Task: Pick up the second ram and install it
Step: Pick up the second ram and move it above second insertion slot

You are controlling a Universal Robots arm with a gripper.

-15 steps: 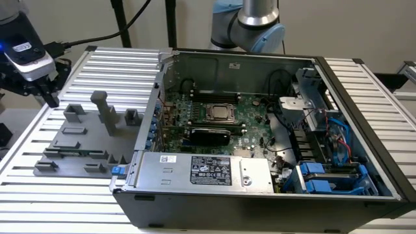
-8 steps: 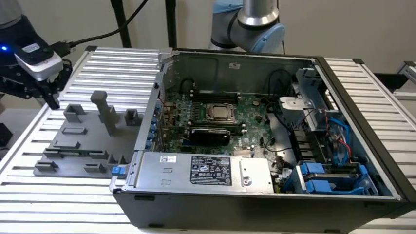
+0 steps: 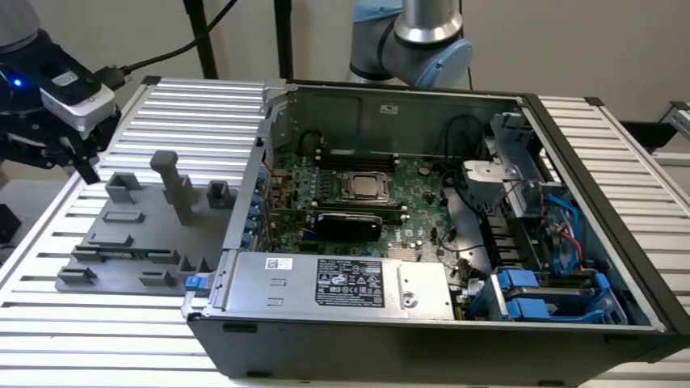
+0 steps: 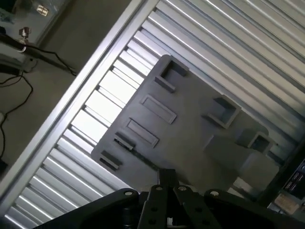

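The second ram is in view, a thin green stick in the slotted holders at the near part of the tray, not in my fingers. My gripper [image 3: 84, 168] hangs at the exterior view's far left, above the far left corner of a grey fixture tray [image 3: 145, 238] with slots and upright posts. Seen from the wrist, the gripper [image 4: 167, 177] has its fingers drawn together into one dark tip over the tray [image 4: 190, 129], with nothing visible between them. The open computer case [image 3: 431, 339] lies to the exterior view's right, showing the green motherboard [image 3: 415, 214] and its square processor socket [image 3: 367, 186].
A tall grey post [image 3: 173, 182] and low blocks rise from the tray close under the gripper. A silver power supply [image 3: 339, 283] fills the case's near side, and blue drive bays [image 3: 539, 295] and cables sit at its right. Everything rests on a ribbed aluminium table [image 3: 97, 323].
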